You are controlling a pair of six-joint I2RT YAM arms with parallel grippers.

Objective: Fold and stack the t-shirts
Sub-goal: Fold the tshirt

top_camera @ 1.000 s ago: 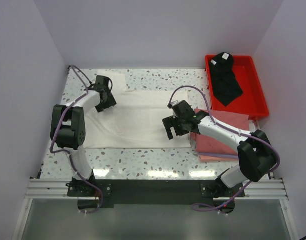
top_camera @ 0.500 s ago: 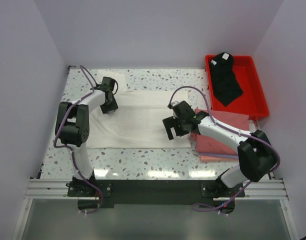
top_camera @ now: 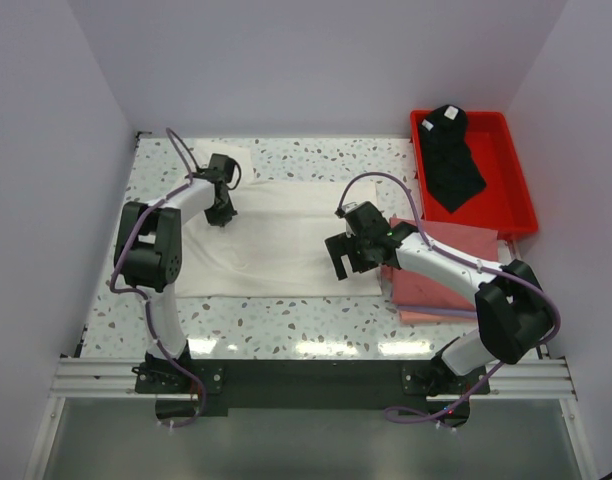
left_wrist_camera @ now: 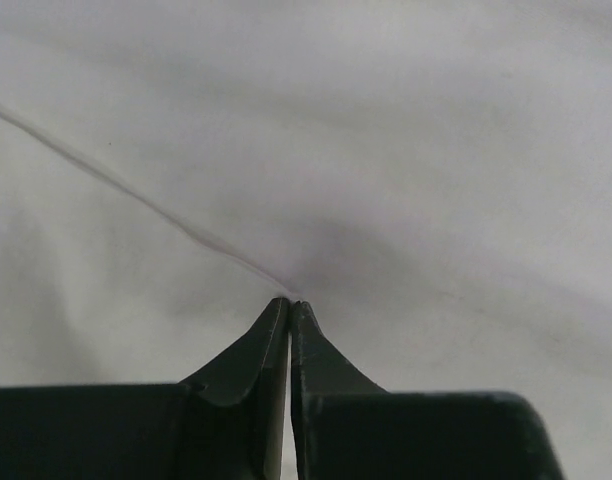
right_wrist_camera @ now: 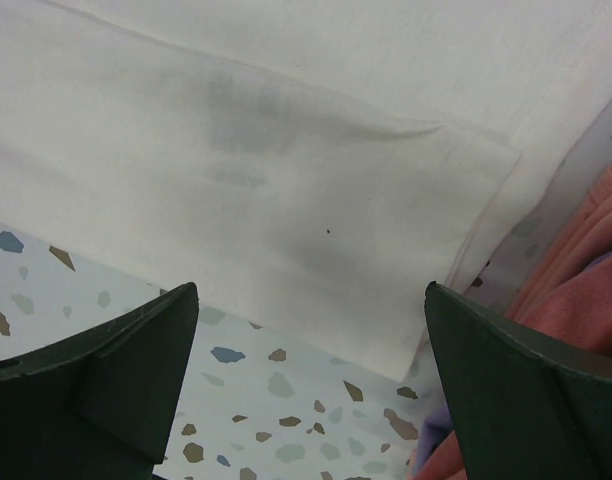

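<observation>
White t-shirt (top_camera: 276, 240) lies flat beneath both grippers. Left gripper (left_wrist_camera: 289, 308) is closed on a thin cloth ridge at its tips; this shallow bite may slip. Right gripper (right_wrist_camera: 308, 300) gapes empty above the hem corner; pink shirts (right_wrist_camera: 586, 240) just beside it could snag.

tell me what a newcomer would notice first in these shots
A big white shirt lies spread across the middle of the table, with the left gripper pinched shut on a crease near its far left side. At the far right, a red tray holds a crumpled black shirt, and the open right gripper hovers by a pink folded stack.
</observation>
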